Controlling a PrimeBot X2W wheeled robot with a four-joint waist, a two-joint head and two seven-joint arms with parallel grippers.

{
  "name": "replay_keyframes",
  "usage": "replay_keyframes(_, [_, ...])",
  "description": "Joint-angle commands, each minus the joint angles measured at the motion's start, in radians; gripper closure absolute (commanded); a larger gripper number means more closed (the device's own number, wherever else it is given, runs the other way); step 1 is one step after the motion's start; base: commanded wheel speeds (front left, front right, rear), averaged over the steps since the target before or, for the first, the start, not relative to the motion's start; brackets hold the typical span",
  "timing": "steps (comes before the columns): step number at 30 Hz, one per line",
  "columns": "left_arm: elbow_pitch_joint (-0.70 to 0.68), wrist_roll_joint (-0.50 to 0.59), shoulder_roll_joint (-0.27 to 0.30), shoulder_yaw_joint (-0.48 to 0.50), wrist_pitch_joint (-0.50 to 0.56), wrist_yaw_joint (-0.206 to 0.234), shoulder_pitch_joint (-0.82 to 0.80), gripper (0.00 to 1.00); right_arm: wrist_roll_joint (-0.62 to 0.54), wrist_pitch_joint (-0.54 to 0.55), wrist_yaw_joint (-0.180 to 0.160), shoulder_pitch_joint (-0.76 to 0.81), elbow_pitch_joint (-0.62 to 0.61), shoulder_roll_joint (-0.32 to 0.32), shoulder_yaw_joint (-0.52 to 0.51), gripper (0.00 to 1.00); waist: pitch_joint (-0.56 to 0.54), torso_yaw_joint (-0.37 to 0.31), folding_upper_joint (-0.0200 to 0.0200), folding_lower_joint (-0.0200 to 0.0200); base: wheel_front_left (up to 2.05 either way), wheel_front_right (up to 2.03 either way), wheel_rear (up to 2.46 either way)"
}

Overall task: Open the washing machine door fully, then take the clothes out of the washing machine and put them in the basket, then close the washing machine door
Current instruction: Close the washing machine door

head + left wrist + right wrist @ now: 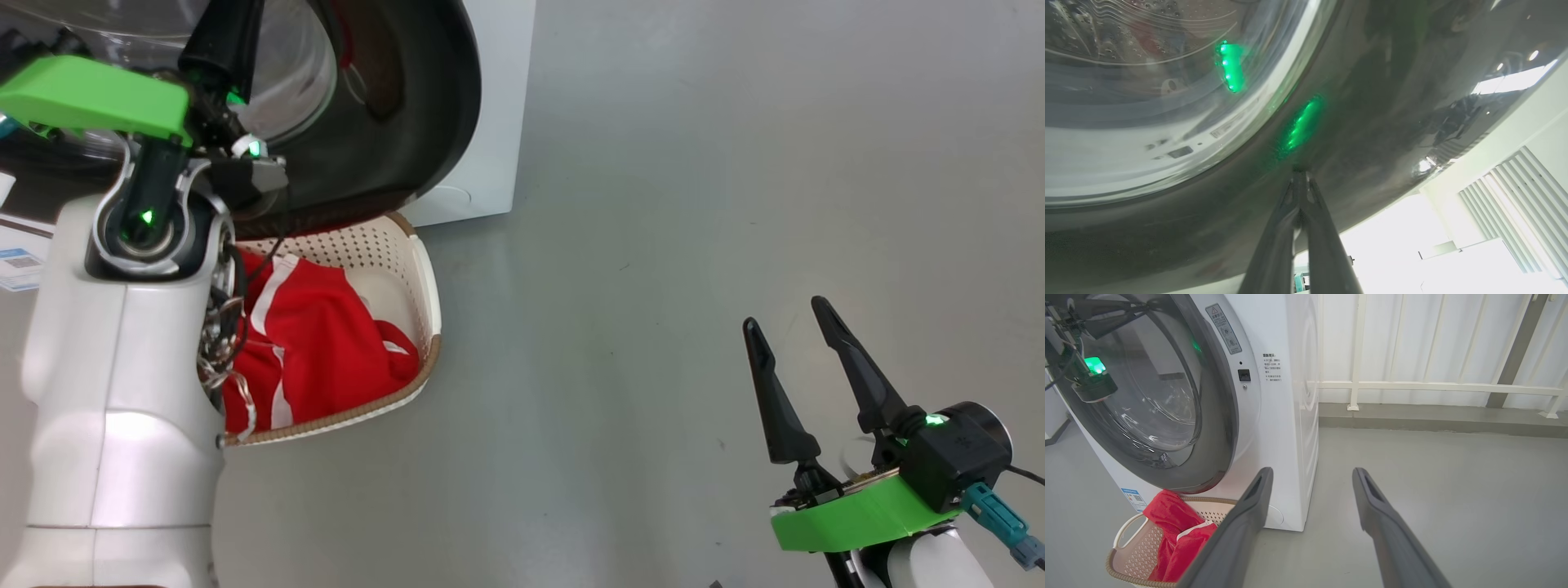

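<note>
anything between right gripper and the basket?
No. In the head view, bare grey floor runs from the basket to the open right gripper.

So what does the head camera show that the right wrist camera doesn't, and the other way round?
Head view: the robot's pale left forearm reaching up to the washing machine door, and the green mount behind the open right jaws. Right wrist view: the white railing behind, plus the warning sticker and latch socket on the front of the washing machine. Both: the door, the red clothes lying in the basket, and the grey floor.
</note>
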Motion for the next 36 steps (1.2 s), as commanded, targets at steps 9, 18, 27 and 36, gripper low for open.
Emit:
replay_keyframes(9, [-0.101, 0.077, 0.041, -0.035, -0.014, -0.014, 0.08, 1.0, 0.02, -0.006, 0.006, -0.022, -0.015, -0.013, 0.013, 0.0, -0.029, 0.036, -0.0001, 0.0, 0.0, 0.0, 0.0])
replay_keyframes(18, [-0.186, 0.166, 0.071, -0.089, -0.106, -0.014, 0.26, 1.0, 0.024, -0.006, 0.006, -0.005, -0.003, -0.013, 0.003, 0.0, -0.1, 0.086, -0.0001, 0.0, 0.0, 0.0, 0.0])
replay_keyframes(27, [-0.246, 0.184, 0.081, -0.08, -0.215, -0.014, 0.417, 0.0, 0.021, -0.006, 0.006, 0.037, -0.003, -0.013, -0.009, 0.0, -0.172, 0.135, -0.0001, 0.0, 0.0, 0.0, 0.0])
replay_keyframes(36, [-0.329, 0.348, 0.142, -0.125, -0.357, -0.014, 0.538, 0.0, 0.018, -0.006, 0.006, 0.075, -0.005, -0.013, -0.021, 0.0, -0.231, 0.169, -0.0001, 0.0, 0.0, 0.0, 0.0])
